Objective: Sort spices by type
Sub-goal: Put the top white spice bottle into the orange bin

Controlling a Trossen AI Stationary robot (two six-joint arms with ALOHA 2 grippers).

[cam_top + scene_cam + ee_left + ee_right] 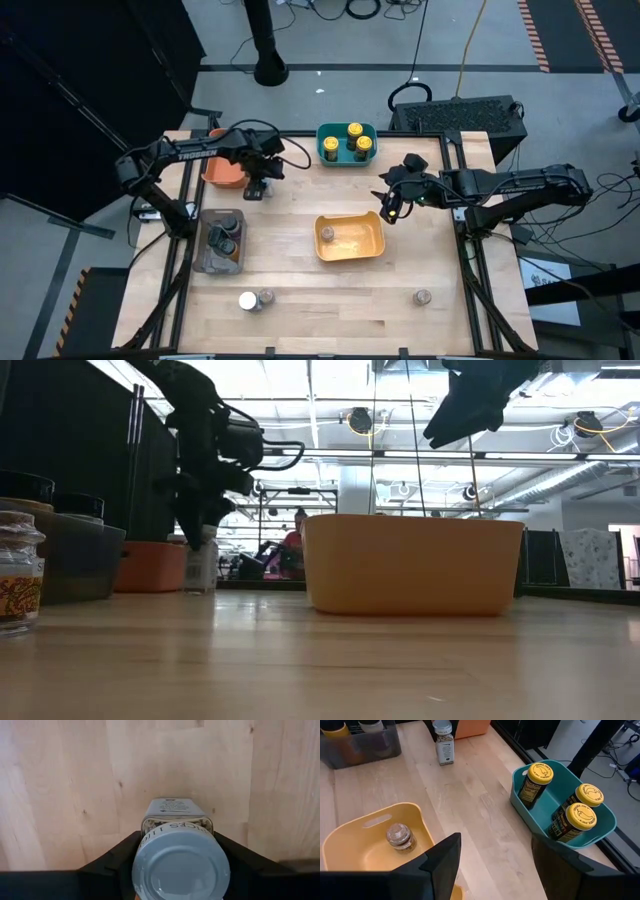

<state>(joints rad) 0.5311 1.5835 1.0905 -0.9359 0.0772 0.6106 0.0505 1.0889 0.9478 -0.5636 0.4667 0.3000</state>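
The left gripper stands over a grey-lidded jar on the table just beside the orange bin, its fingers either side of the jar; they already pinch it. The right gripper hangs open and empty between the yellow bin and the teal bin. A loose or off-centre squeeze could tip the jar. The left wrist view shows the lid and fingers close; the high view hides the jar under the arm.
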